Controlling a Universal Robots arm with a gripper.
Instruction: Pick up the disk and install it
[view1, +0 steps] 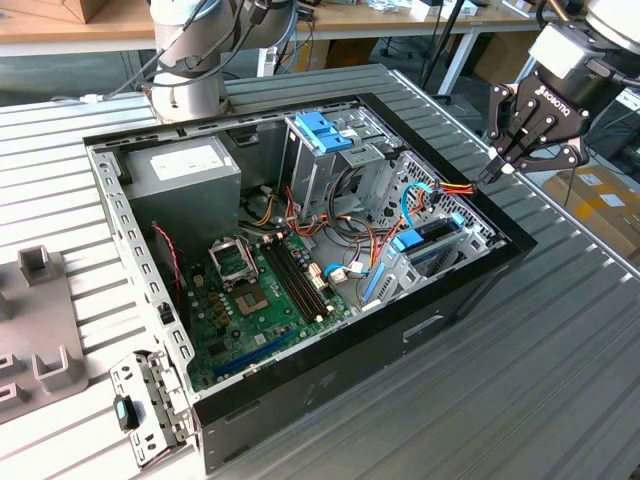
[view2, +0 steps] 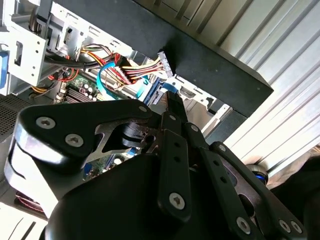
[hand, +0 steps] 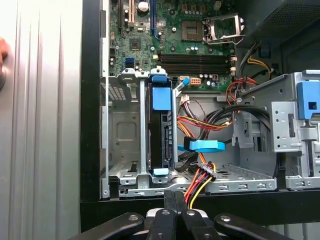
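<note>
While the black two-finger gripper (view1: 497, 171) hovers closed and empty above the rim of the black metal computer case (view1: 400, 345), the flat dark grey-black disk in its bright blue plastic carrier (hand: 161, 136) sits edge-up in the case's metal bay. The red-yellow cable bundle (hand: 200, 182) just beside it may snag the gripper if it descends.

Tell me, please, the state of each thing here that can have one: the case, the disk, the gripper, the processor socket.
computer case: open, side cover off.
disk: standing on edge in the drive bay, in its blue carrier.
gripper: jaws shut, holding nothing, apart from the disk, near the case's edge at the exterior view's right.
processor socket: bare, no cooler on it.
</note>
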